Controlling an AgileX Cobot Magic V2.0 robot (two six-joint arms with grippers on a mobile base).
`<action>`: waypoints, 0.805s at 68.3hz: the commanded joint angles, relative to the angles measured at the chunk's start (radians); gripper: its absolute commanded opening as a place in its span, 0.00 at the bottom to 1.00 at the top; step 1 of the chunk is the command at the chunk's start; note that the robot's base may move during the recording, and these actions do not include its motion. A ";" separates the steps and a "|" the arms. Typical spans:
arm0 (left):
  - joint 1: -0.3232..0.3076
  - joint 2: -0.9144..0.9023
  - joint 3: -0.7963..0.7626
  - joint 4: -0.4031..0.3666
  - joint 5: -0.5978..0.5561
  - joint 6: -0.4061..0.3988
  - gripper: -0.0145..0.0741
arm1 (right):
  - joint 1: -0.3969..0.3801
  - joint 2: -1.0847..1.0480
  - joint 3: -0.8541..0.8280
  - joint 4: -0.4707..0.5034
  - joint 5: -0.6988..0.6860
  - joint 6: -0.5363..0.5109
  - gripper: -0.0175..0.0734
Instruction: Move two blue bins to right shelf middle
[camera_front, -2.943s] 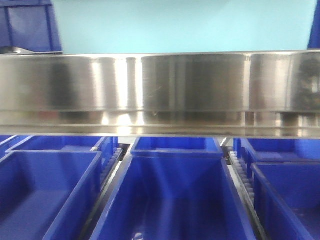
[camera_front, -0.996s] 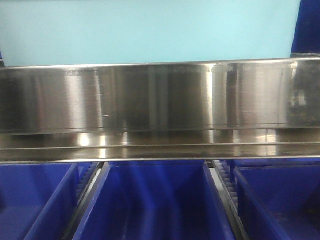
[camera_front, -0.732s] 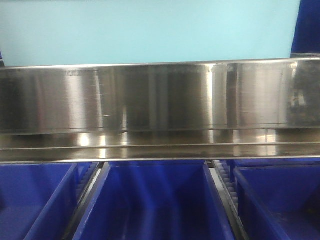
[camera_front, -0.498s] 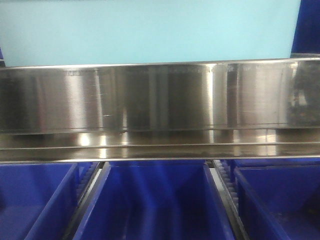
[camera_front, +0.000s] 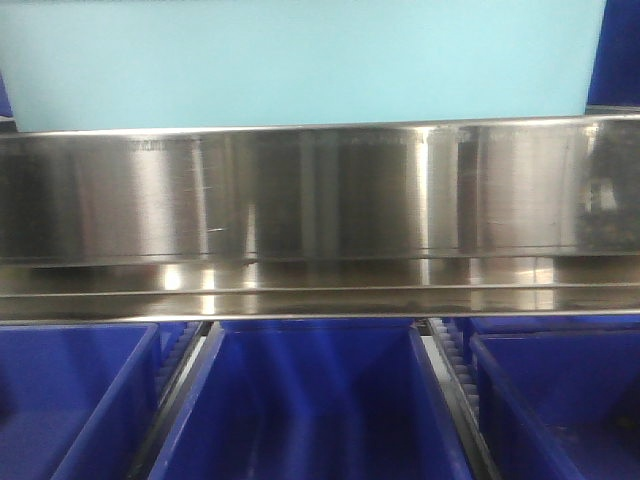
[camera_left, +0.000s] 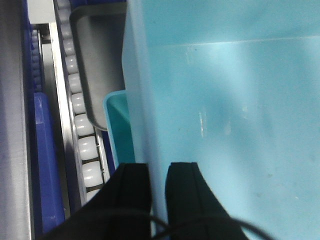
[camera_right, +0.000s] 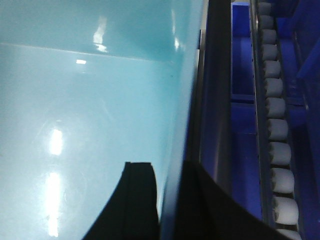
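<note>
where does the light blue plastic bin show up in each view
Front: light blue plastic bin fills the top, above the steel shelf rail.
Left wrist: the bin fills the right side, wall clamped in the left claw.
Right wrist: the bin fills the left side, wall clamped in the right claw.
Shared landmark: white roller track.

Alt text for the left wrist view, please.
The left tool clamps the wall of a light-blue bin between two black fingers, one on each side. A row of white rollers runs along the left.
</note>
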 joint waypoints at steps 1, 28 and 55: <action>0.000 -0.012 -0.010 -0.037 -0.026 0.012 0.04 | -0.001 -0.005 0.018 -0.011 -0.051 -0.012 0.02; 0.000 -0.013 0.002 -0.037 -0.026 0.012 0.04 | -0.001 -0.005 0.018 -0.040 -0.036 -0.015 0.02; 0.000 -0.013 0.052 -0.039 -0.026 0.012 0.06 | -0.001 -0.005 0.018 -0.080 -0.022 -0.015 0.02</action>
